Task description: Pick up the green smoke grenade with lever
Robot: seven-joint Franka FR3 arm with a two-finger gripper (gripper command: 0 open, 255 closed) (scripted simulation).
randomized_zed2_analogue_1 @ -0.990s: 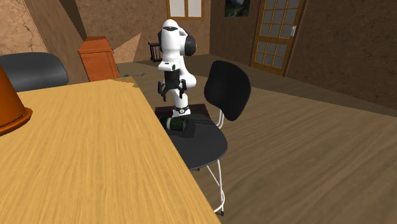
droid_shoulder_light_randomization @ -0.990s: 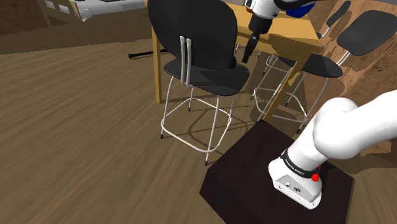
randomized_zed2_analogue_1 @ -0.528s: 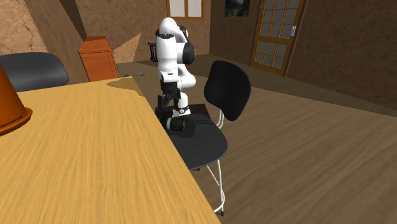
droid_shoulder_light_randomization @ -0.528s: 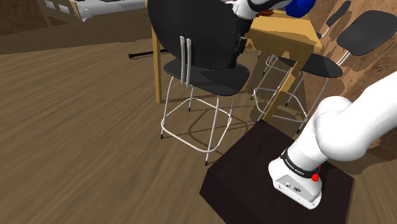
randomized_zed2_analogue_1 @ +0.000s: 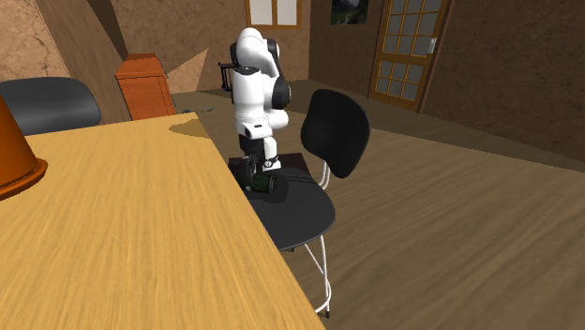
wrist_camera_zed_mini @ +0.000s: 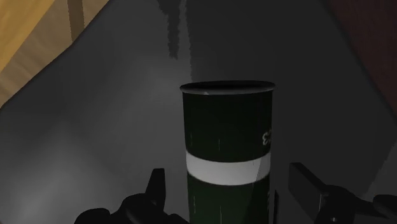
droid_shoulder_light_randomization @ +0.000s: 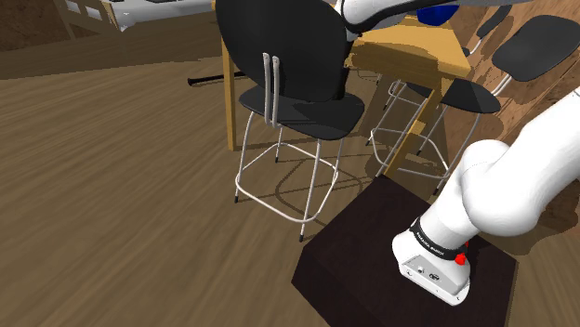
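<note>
The grenade [wrist_camera_zed_mini: 229, 159] is a dark green cylinder with a white band, lying on its side on the black chair seat [wrist_camera_zed_mini: 95, 121]. In the second exterior view the grenade [randomized_zed2_analogue_1: 265, 186] rests at the seat's end nearest the arm, close to the table edge. My gripper [wrist_camera_zed_mini: 228, 170] is low over it and open, one black finger on each side of the can, with a small gap at both. From the second exterior view the gripper [randomized_zed2_analogue_1: 247, 173] sits down at seat height beside the grenade. In the shoulder view my arm [droid_shoulder_light_randomization: 372, 11] dips behind the chair back [droid_shoulder_light_randomization: 283, 46].
The wooden table [randomized_zed2_analogue_1: 122, 234] borders the seat [randomized_zed2_analogue_1: 300, 220] closely, with an orange object [randomized_zed2_analogue_1: 14, 155] on it. The chair's tall back [randomized_zed2_analogue_1: 337, 131] rises on the far side. More black chairs [droid_shoulder_light_randomization: 539, 42] stand past the table [droid_shoulder_light_randomization: 409, 51]. The dark stand [droid_shoulder_light_randomization: 372, 241] is at the shoulder view's lower right.
The arm came down from above the seat to the grenade. The gripper has dropped behind the chair back in the shoulder view. The grenade has not moved.
</note>
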